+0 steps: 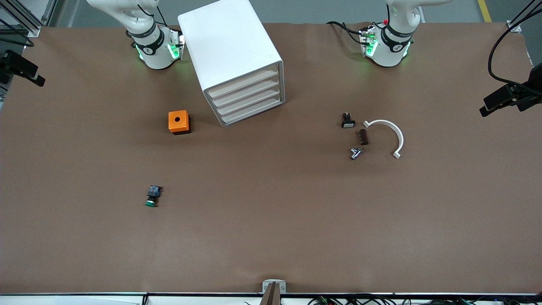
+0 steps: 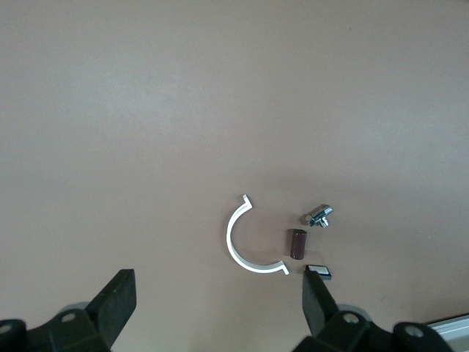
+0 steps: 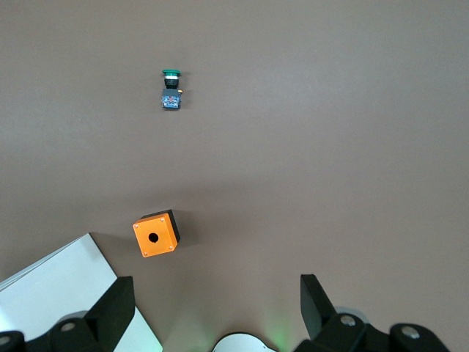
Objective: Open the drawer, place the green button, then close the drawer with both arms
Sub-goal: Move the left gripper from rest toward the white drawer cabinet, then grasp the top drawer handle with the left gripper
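Note:
The button (image 1: 152, 196) lies on its side on the brown table, green cap toward the front camera, at the right arm's end; the right wrist view shows the button (image 3: 170, 88) too. The white drawer cabinet (image 1: 230, 51) stands near the arms' bases, its several drawers (image 1: 247, 99) all shut. My right gripper (image 3: 216, 293) hangs open and empty high over the table near the orange box and the cabinet's corner (image 3: 58, 286). My left gripper (image 2: 218, 293) hangs open and empty high over the table beside a cluster of small parts. Both grippers show in the front view.
An orange box with a hole (image 1: 179, 122) (image 3: 155, 233) sits beside the cabinet. At the left arm's end lie a black switch with a white face (image 1: 347, 121) (image 2: 319, 273), a white curved piece (image 1: 400, 134) (image 2: 245, 246), a brown part (image 1: 363, 137) and a metal part (image 1: 355, 153).

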Controlling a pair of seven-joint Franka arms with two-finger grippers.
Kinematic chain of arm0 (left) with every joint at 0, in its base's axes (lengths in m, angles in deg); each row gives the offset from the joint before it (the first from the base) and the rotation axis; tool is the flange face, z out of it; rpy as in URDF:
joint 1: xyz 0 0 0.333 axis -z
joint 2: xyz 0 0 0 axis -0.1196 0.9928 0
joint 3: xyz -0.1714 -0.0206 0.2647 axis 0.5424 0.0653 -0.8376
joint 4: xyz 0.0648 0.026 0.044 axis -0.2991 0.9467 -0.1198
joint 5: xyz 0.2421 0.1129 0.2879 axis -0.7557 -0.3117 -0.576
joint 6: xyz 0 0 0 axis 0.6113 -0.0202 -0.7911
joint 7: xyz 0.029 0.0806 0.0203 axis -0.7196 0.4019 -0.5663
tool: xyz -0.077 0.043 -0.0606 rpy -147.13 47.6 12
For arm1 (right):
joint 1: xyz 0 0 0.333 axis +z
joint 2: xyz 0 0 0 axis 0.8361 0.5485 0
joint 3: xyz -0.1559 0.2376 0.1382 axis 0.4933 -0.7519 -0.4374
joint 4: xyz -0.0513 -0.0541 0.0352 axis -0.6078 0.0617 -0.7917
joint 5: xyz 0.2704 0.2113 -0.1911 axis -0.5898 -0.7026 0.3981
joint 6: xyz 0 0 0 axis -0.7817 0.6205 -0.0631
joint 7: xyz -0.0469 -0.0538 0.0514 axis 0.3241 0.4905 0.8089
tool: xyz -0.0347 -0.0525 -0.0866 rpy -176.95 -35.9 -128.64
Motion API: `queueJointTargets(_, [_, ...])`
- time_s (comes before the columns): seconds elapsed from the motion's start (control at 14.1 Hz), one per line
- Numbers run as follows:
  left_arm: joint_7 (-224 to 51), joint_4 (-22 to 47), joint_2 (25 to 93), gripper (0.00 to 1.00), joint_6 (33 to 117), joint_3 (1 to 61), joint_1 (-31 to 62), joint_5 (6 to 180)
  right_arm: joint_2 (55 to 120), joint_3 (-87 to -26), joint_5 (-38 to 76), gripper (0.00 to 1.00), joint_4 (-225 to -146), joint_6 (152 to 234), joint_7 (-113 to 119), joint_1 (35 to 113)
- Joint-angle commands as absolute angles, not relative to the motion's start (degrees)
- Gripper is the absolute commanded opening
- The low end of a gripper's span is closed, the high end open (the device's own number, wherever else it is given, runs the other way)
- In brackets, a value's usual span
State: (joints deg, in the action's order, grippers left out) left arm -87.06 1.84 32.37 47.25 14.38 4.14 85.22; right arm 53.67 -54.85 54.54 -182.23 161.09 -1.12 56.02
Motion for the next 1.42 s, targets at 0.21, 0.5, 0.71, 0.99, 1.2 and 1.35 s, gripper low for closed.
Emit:
queueJointTargets(0.21, [-86.61,2.20,32.06,1.00,47.87,14.96,3.44,85.52,52.55,-55.18,54.22,1.00,-182.97,161.50,-1.34,56.03])
queueJointTargets(0.5, [-87.13,2.20,35.12,1.00,47.95,14.87,3.70,84.38,52.64,-55.18,54.30,1.00,-182.53,161.59,-1.34,55.86])
queueJointTargets(0.71, [-87.84,2.29,40.48,1.00,47.87,15.48,5.63,84.90,52.64,-55.35,54.30,1.00,-182.35,161.50,-1.34,56.29])
queueJointTargets(0.99, [-94.48,2.11,49.44,1.00,47.69,15.48,13.44,84.91,52.64,-55.88,54.83,1.00,-181.82,161.50,-1.78,57.44])
queueJointTargets(1.2, [-104.68,2.02,56.12,1.00,47.96,15.40,21.17,84.38,52.64,-55.53,54.83,1.00,-181.91,160.89,-1.78,56.82])
queueJointTargets(1.35, [-112.06,1.94,59.64,1.00,48.04,15.31,25.56,84.29,52.64,-55.53,54.92,1.00,-181.91,160.63,-1.78,56.56])
